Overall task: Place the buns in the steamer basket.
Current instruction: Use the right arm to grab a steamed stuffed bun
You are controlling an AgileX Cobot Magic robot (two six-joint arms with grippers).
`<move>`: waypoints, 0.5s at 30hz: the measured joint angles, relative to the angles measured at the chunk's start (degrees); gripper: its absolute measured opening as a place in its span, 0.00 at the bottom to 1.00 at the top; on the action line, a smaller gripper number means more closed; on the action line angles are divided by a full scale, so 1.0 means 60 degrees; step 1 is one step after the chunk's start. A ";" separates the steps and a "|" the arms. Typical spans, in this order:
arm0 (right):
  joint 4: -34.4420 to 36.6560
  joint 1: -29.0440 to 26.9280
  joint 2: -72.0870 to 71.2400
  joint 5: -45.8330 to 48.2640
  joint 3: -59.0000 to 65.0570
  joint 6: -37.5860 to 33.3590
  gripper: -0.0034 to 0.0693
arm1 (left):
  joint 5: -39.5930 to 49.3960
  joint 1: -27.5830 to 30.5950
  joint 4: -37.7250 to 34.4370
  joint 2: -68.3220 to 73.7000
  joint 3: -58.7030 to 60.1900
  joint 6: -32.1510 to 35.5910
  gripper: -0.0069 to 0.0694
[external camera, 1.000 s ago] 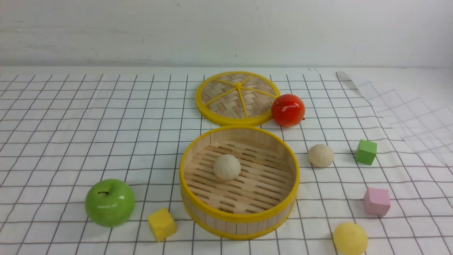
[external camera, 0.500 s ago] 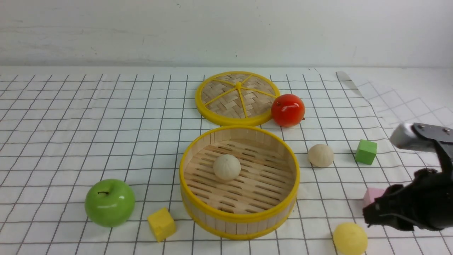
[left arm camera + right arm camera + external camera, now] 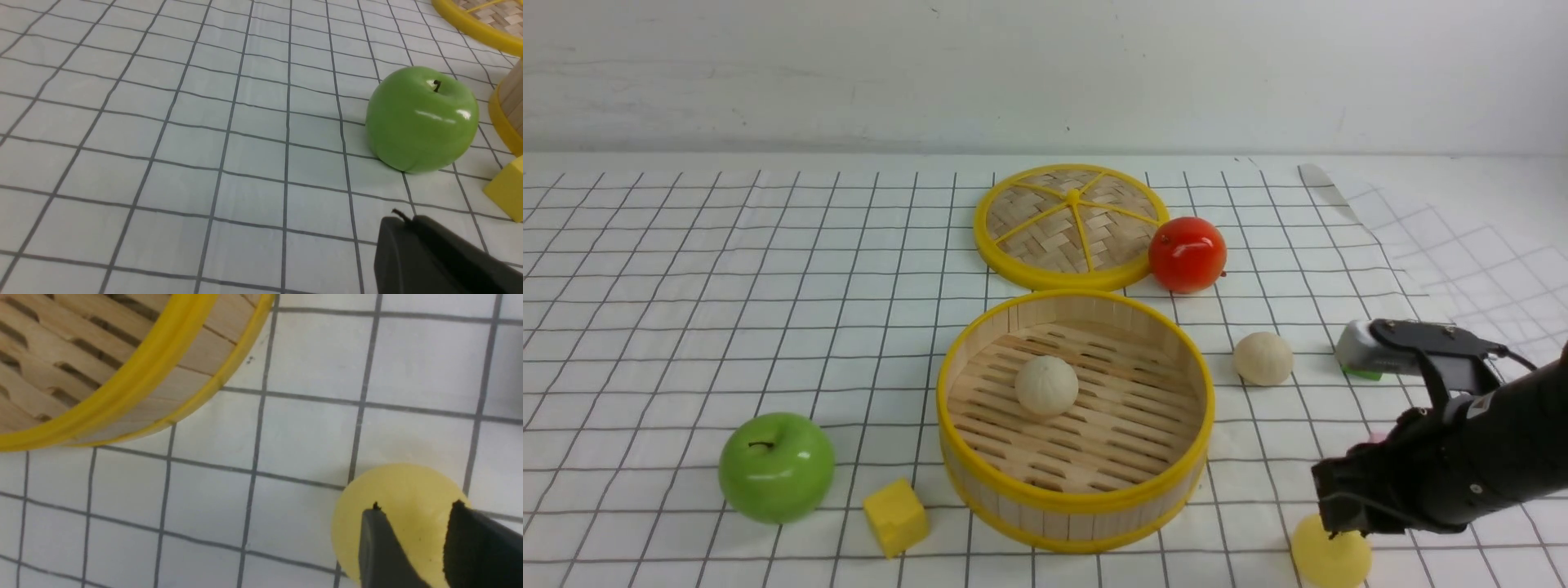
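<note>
The steamer basket (image 3: 1075,505) stands at the centre front with one cream-white bun (image 3: 1046,385) on its slatted floor. A second cream-white bun (image 3: 1263,358) lies on the cloth to its right. The pale yellow bun (image 3: 1331,562) lies at the front right. My right gripper (image 3: 1339,514) hangs just above it, open. In the right wrist view its two fingers straddle the top of the yellow bun (image 3: 400,490), right gripper (image 3: 416,506), with the basket's rim (image 3: 143,375) nearby. My left gripper (image 3: 402,222) is shut and empty over bare cloth near the green apple, out of the front view.
A green apple (image 3: 776,465) (image 3: 423,118) and a yellow cube (image 3: 895,516) sit front left. The flat woven lid (image 3: 1072,224) and a red apple (image 3: 1187,253) lie behind the basket. A green cube (image 3: 1360,373) and a pink cube (image 3: 1376,437) are mostly hidden behind my right arm.
My right arm has come in from the right and moved left and down over the yellow bun, now covering most of the pink and green cubes. Nothing on the table has moved.
</note>
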 joint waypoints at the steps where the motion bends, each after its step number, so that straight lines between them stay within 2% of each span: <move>1: 0.0000 0.0000 0.0020 -0.0019 0.0000 0.0000 0.38 | 0.0000 0.0000 0.0000 0.0000 0.0000 0.0000 0.11; 10: 0.0010 0.0000 0.0576 -0.0217 -0.0050 0.0000 0.36 | 0.0000 0.0000 0.0000 0.0000 0.0000 0.0000 0.12; 14: 0.0010 0.0000 0.0584 -0.0227 -0.0050 0.0000 0.24 | 0.0000 0.0000 0.0000 0.0000 0.0000 0.0000 0.12; 15: 0.0010 0.0000 0.0584 -0.0227 -0.0050 0.0000 0.15 | 0.0000 0.0000 0.0000 0.0000 0.0000 0.0000 0.13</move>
